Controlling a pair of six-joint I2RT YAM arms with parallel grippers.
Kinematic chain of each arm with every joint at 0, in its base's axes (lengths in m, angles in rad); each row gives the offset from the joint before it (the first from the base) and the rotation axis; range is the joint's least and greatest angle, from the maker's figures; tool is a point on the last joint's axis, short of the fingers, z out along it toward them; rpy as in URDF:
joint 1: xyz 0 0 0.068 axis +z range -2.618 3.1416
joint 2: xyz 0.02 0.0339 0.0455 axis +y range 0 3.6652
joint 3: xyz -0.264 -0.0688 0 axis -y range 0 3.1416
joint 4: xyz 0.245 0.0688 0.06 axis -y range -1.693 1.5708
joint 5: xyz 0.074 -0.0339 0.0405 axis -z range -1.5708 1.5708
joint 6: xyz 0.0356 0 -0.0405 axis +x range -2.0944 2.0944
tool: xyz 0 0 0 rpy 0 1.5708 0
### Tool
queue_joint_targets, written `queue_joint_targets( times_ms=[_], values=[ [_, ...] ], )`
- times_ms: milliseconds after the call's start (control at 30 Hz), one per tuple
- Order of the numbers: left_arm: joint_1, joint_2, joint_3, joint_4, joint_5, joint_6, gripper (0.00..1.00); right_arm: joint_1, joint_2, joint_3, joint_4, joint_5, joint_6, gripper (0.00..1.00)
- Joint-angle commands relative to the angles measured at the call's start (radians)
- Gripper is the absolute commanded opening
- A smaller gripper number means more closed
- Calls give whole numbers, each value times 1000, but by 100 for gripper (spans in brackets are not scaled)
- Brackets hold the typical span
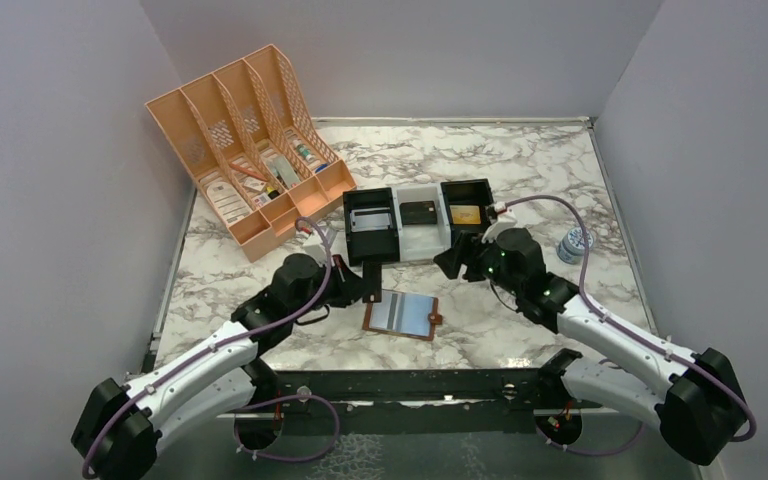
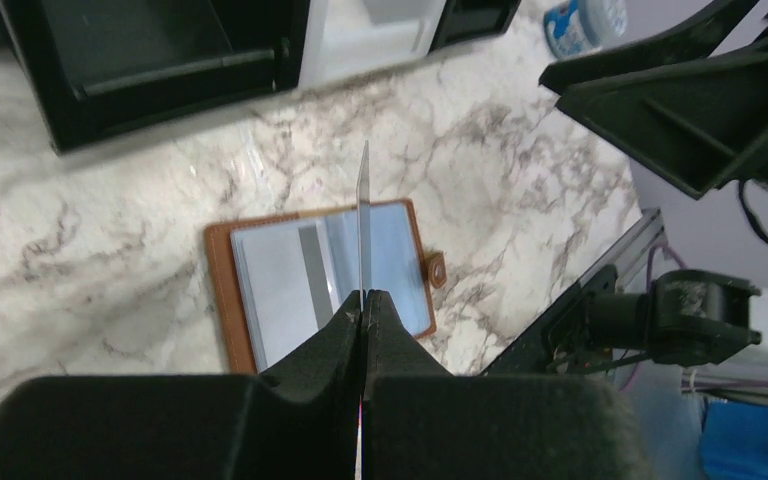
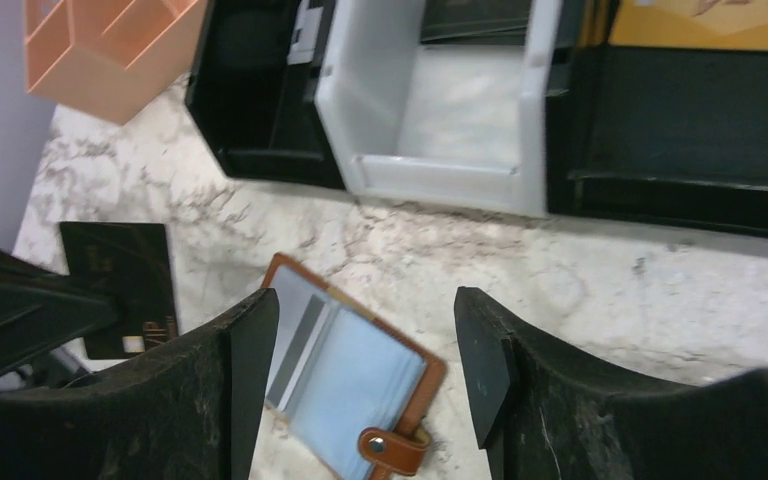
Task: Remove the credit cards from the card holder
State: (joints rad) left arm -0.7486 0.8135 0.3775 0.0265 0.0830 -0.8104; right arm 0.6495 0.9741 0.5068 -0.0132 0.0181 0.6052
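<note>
Clamps one card (image 2: 364, 200) tilted in clenched left pincer (image 2: 364, 300), above left edge of open wallet (image 1: 400, 315) lying flat on counter (image 1: 520, 180), with long axis front to back. Hangs right pincer (image 3: 365, 340) released over wallet's snap end, likely nearer for next card.

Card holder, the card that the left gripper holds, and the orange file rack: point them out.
card holder (image 1: 401, 316): top view, on its pale inner pocket.
card (image 3: 120, 285): right wrist view, on its dark face.
orange file rack (image 1: 295, 210): top view, on its front wall.
</note>
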Motion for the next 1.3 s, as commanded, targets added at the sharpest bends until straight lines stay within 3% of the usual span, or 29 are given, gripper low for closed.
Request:
queue_joint_targets(
  times_ms=[0,133,300,333,367,400,433,667,1133,1267],
  values=[
    [127,-36,-1,134,230,31,0,-86,17,34,-7,-53,-22,66],
    [221,-7,-26,250,379,-25,0,-209,29,-22,182,-414,41,66],
    [242,34,-48,423,471,-118,0,-217,105,-14,414,-761,104,66],
    [242,41,-44,445,483,-130,0,-216,142,-5,453,-813,121,68],
    [242,48,-41,465,496,-140,0,-215,168,-3,500,-860,142,84],
    [241,54,-39,487,506,-152,0,-215,192,1,544,-903,167,88],
    [241,59,-37,508,517,-163,0,-212,215,6,576,-936,183,85],
    [204,105,-24,602,518,-193,0,-114,286,65,651,-935,234,79],
    [140,126,-46,722,506,-231,0,-82,360,51,814,-941,365,52],
    [138,138,-66,777,508,-260,0,-82,362,45,861,-959,412,39]
  ],
)
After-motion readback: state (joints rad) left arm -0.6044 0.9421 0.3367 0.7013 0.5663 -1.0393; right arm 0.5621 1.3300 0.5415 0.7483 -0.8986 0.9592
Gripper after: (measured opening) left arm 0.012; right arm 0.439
